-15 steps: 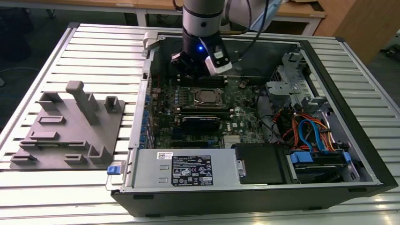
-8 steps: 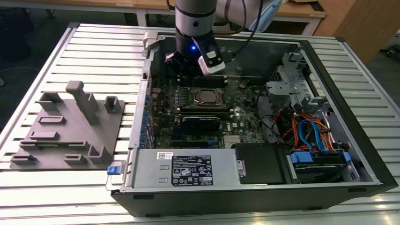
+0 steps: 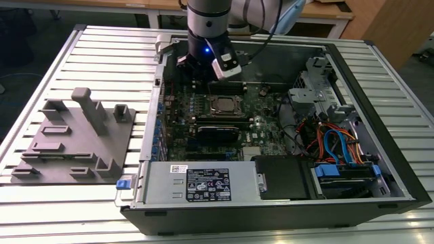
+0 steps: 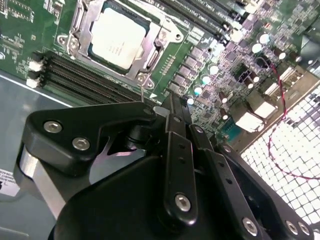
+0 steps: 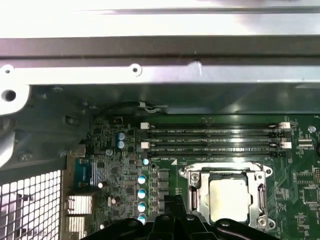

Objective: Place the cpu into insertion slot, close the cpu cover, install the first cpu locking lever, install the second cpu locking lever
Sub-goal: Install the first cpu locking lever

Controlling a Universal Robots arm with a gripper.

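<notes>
Hovering with claw [image 3: 203, 80] pinched together, gripping nothing, up and to the left of chip [image 3: 221, 105] in the exterior view; chip lying under metal frame [image 4: 153, 56].

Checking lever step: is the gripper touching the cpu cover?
Apart. In the second wrist view, memory slots lie between the gripper and the cpu cover.

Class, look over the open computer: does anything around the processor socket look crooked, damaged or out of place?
Nothing stands out. In the second wrist view the chip lies flat and square, the metal cover frames it evenly on all sides, and the green circuit board around it shows no loose or broken parts.
</notes>
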